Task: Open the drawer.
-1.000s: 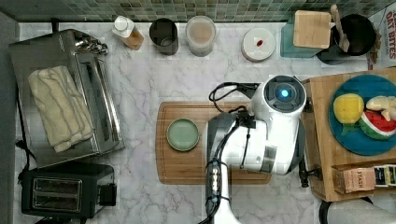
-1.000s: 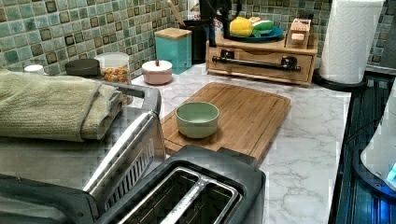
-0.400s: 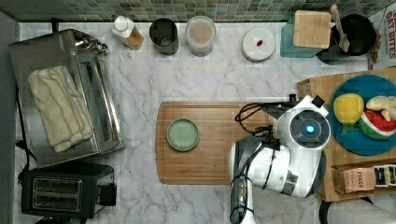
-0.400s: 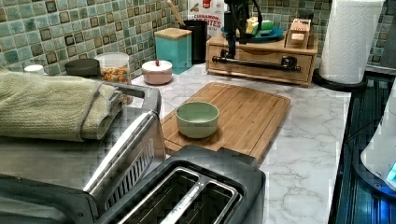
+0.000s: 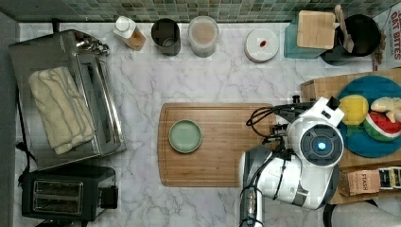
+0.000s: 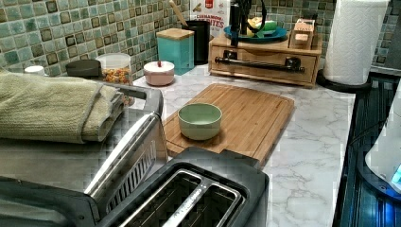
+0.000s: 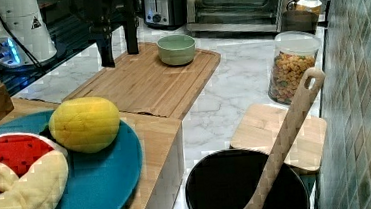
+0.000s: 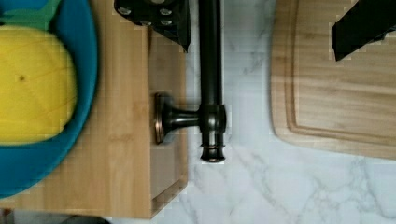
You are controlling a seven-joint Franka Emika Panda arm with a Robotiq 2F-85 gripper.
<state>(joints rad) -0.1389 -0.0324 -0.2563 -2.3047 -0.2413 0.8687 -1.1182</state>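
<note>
The drawer [image 6: 265, 75] is the light-wood front of a low box at the back of the left view, and it sits flush with the box. Its black bar handle [image 6: 257, 63] runs along the front. My gripper [image 6: 239, 34] hangs just above the handle's end on the left view's left. In the wrist view the handle [image 8: 211, 70] lies between my fingers, untouched. One finger [image 8: 161, 18] is over the drawer box's top [image 8: 135, 140], the other over the cutting board [image 8: 327, 93]. The gripper [image 8: 261, 49] is open, as is clear in the right view [image 7: 119, 58].
A blue plate with toy fruit [image 7: 84, 123] and a tea-bag box [image 6: 302, 34] rest on the drawer box. A green bowl [image 5: 185, 136] stands on the cutting board [image 5: 222, 151]. A paper towel roll [image 6: 352, 40], jars, a toaster [image 5: 66, 195] and a toaster oven [image 5: 61, 94] line the counter.
The arm swung from over the cutting board toward the top view's right. The gripper has moved within the left view and now hangs over the drawer's handle.
</note>
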